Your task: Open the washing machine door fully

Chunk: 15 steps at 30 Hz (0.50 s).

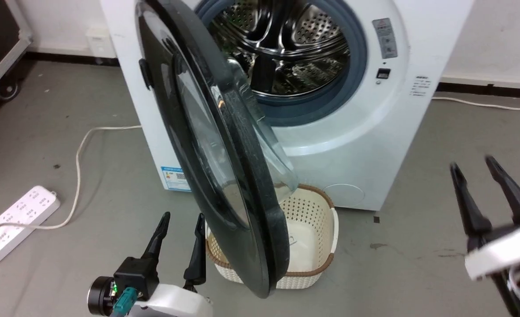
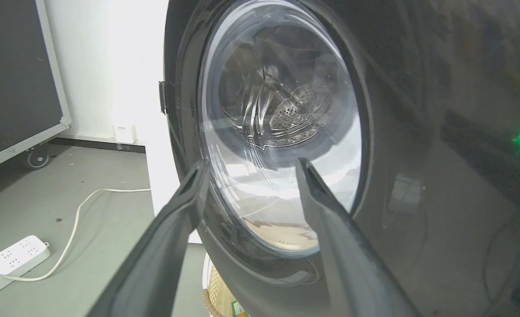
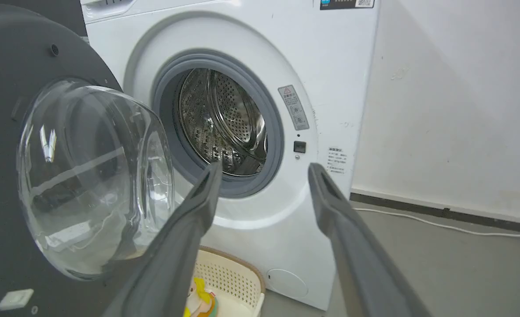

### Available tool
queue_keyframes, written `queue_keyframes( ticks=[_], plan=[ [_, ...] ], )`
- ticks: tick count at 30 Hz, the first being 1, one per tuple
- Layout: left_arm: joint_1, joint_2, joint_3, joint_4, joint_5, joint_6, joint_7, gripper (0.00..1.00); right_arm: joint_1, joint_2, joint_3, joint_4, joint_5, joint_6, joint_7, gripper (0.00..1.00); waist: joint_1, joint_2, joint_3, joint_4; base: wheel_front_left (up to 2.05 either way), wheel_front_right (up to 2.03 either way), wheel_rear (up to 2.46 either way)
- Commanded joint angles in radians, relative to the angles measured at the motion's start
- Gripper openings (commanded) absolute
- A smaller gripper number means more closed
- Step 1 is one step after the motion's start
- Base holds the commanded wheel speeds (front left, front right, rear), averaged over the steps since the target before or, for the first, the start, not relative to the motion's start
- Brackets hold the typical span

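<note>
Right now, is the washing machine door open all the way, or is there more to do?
Done: the washing machine door is unlatched and stands roughly half open, so the steel drum shows. In hand: the left gripper is open close by the door's outer face, gripping nothing; the right gripper is open, off to the side. Left: swing the door farther out until fully open.

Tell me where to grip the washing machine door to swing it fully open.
Probably the free rim of the washing machine door, which stands edge-on toward the robot. The open left gripper could come from the front, jaws straddling the rim.
</note>
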<state>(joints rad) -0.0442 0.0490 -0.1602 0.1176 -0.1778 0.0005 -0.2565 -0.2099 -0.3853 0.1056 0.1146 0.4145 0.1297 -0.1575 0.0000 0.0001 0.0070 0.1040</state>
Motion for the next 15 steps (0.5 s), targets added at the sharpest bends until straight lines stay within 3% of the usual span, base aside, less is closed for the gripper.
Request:
queue_keyframes(
  ticks=[1,7,9,10,15],
  plan=[
    [0.014,0.001,-0.002,0.0,0.004,-0.008,-0.005,1.0,0.052,0.034,-0.032,-0.009,-0.068,0.001,-0.039,1.0,0.0,-0.0001,-0.008,-0.011,0.0,0.0,0.0],
    [0.033,0.001,-0.01,-0.008,0.01,-0.006,-0.005,1.0,0.2,0.162,-0.104,-0.103,-0.273,0.001,-0.094,1.0,0.0,-0.0001,-0.011,-0.033,0.0,0.0,0.0],
    [0.037,0.001,-0.012,-0.007,0.012,-0.008,-0.005,1.0,0.222,0.19,-0.116,-0.113,-0.288,0.001,-0.096,1.0,0.0,-0.0001,-0.01,-0.037,0.0,0.0,0.0],
    [0.045,0.001,-0.016,-0.002,0.017,-0.012,-0.005,1.0,0.256,0.238,-0.132,-0.121,-0.309,0.001,-0.1,1.0,0.0,-0.0001,-0.008,-0.045,0.0,0.0,0.0],
    [0.054,0.001,-0.025,-0.001,0.026,-0.012,-0.005,1.0,0.292,0.3,-0.162,-0.116,-0.343,0.001,-0.103,1.0,0.0,-0.0001,-0.002,-0.054,0.0,0.0,0.0]
  ],
)
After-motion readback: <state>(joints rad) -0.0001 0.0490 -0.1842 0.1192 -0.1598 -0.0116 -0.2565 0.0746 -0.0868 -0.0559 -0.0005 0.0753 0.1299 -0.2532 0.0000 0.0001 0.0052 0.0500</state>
